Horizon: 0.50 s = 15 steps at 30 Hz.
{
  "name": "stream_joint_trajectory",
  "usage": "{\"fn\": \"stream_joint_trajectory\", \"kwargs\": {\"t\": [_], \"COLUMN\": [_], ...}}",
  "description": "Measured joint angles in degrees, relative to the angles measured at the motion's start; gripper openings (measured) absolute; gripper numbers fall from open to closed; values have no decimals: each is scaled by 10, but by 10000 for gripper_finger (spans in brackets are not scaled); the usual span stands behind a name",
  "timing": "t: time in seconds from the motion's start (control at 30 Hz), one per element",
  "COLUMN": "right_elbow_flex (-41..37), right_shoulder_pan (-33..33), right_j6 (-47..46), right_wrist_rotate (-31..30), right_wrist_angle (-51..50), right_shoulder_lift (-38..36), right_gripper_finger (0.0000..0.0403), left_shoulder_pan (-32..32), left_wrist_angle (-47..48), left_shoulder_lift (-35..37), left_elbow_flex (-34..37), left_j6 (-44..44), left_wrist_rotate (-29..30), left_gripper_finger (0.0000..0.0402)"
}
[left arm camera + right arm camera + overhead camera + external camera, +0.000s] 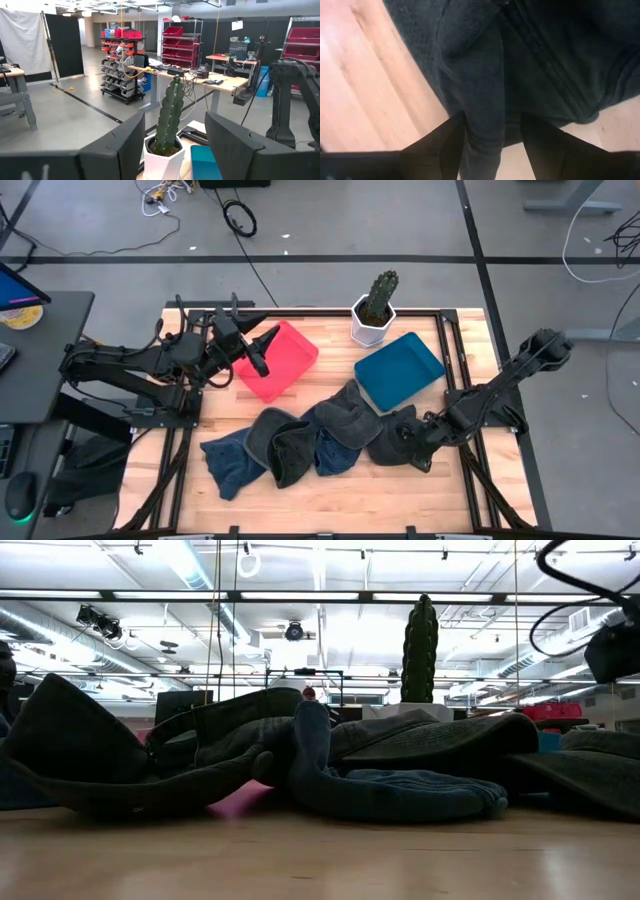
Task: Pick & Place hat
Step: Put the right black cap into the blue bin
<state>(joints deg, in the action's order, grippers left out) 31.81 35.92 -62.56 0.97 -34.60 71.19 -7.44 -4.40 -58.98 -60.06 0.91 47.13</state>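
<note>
step: right arm grasping the hat nearest it; I read this as the closing phase of the pick, not yet a lift.
right end effector (420, 448): down on the dark hat (398, 442) at the right end of the pile. Wrist view shows its fingers (445, 145) spread, a fold of dark fabric standing between them. No pinch yet as far as I can see.
left end effector (258, 352): parked above the red tray (285, 365), fingers (120, 145) apart, holding nothing. Its camera just sees the cactus pot (162, 160).
hat location: on the table (420, 490), front right, just in front of the blue tray (400, 370), overlapping the neighbouring hats (300, 445).
grip advice: close fully on the fold before lifting; soft cloth will slip from a shallow bite.
lift advice: go straight up first, so the overlapped neighbour peels off instead of dragging.
risk: grabbing two layers and carrying a second hat along.
place target: can't tell which tray; blue one is nearer.
</note>
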Motion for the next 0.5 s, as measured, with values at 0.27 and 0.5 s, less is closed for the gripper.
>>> {"fn": "stream_joint_trajectory", "kwargs": {"t": [0.27, 0.5], "right_elbow_flex": [0, 38], "right_shoulder_pan": [3, 36], "right_j6": [5, -25], "right_wrist_rotate": [73, 116], "right_wrist_angle": [22, -37], "right_shoulder_lift": [-8, -63], "right_gripper_finger": [23, 8], "left_shoulder_pan": [0, 0], "left_wrist_angle": [0, 1], "left_shoulder_lift": [0, 0], "left_elbow_flex": [0, 0], "left_j6": [0, -1], "left_wrist_rotate": [0, 0], "left_gripper_finger": [211, 211]}}
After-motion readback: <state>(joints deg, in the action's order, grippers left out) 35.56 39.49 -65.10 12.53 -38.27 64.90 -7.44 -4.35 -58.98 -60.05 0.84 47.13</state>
